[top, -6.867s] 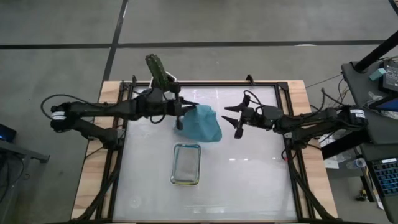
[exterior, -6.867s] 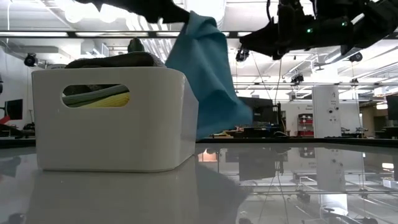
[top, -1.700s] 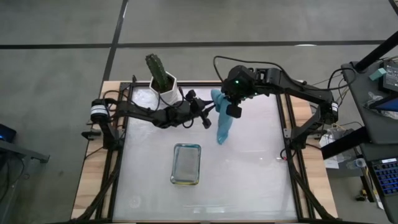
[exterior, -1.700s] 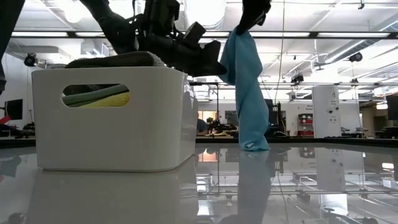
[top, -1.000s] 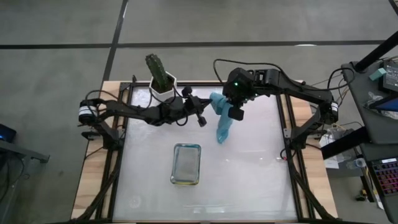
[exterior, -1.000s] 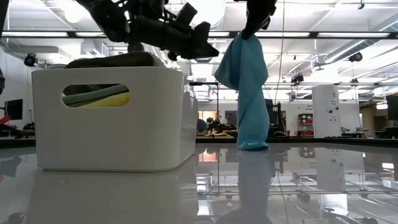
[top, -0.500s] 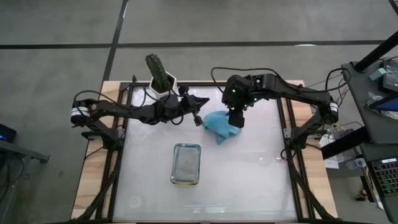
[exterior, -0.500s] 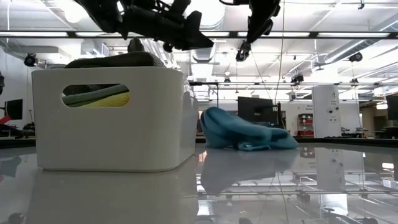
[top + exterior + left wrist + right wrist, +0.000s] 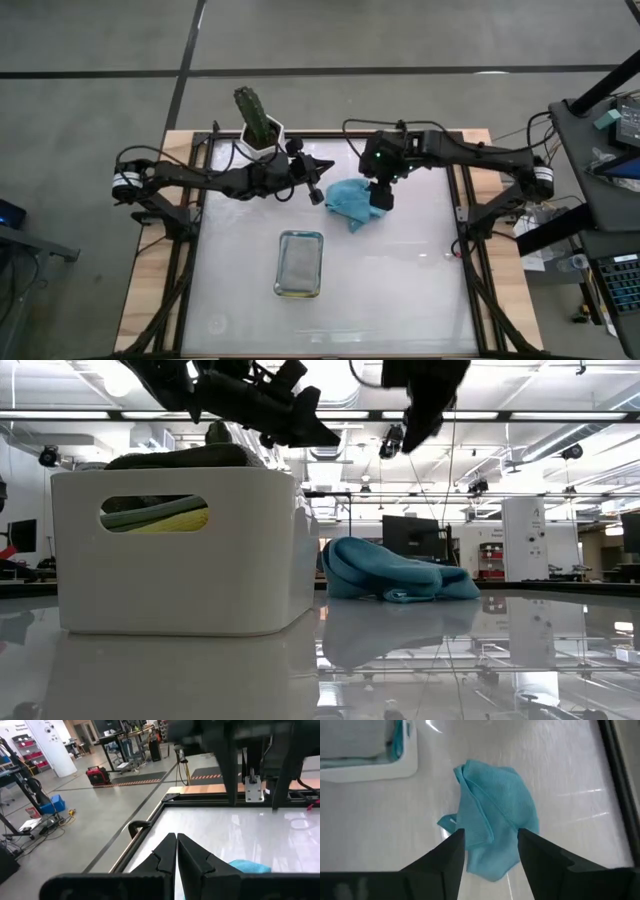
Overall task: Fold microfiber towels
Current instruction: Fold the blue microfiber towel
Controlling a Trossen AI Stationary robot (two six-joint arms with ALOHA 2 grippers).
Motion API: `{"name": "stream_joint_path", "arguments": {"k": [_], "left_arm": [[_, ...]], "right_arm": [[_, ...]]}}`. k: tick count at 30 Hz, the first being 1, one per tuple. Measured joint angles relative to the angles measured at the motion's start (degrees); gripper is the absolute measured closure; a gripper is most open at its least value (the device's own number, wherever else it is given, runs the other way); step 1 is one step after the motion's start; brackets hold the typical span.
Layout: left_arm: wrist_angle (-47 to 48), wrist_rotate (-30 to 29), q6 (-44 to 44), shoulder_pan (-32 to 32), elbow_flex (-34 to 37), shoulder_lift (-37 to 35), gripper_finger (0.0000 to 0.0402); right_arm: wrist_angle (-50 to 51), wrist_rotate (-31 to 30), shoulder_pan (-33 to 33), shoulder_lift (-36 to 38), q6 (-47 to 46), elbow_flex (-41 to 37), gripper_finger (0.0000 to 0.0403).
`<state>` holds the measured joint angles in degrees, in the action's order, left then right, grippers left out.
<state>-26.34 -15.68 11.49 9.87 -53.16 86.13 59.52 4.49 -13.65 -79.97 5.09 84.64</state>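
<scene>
A light blue towel (image 9: 350,198) lies crumpled in a loose heap on the table, folds bunched over one another and one corner trailing out flat. It sits apart from the white tray. Inside that tray, more towels are stacked: a pale green one (image 9: 135,513) and a yellow one (image 9: 180,520) show through the handle slot, with a grey one (image 9: 190,456) mounded on top.
</scene>
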Motion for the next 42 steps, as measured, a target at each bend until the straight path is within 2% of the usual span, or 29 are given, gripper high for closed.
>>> {"name": "stream_joint_path", "arguments": {"k": [14, 26, 31, 35, 42], "left_arm": [[1.7, 0.0, 0.0, 0.0, 0.1, 0.0, 0.0402], [1.4, 0.1, 0.9, 0.0, 0.1, 0.0, 0.0402], [1.3, 0.1, 0.9, 0.0, 0.1, 0.0, 0.0402], [1.3, 0.1, 1.0, 0.0, 0.1, 0.0, 0.0402], [1.3, 0.1, 1.0, 0.0, 0.1, 0.0, 0.0402]], "right_arm": [[-27.1, 0.1, 0.0, 0.3, 1.9, -26.4, 0.0232], [-48.1, 0.3, -0.3, -1.0, 6.4, -38.9, 0.0232], [-52.5, 2.9, -0.3, -1.5, 8.0, -40.4, 0.0236], [-52.8, 4.7, -0.2, -1.5, 9.1, -40.4, 0.0267], [-54.4, 4.7, -0.3, -3.6, 9.6, -40.4, 0.0379]]}}
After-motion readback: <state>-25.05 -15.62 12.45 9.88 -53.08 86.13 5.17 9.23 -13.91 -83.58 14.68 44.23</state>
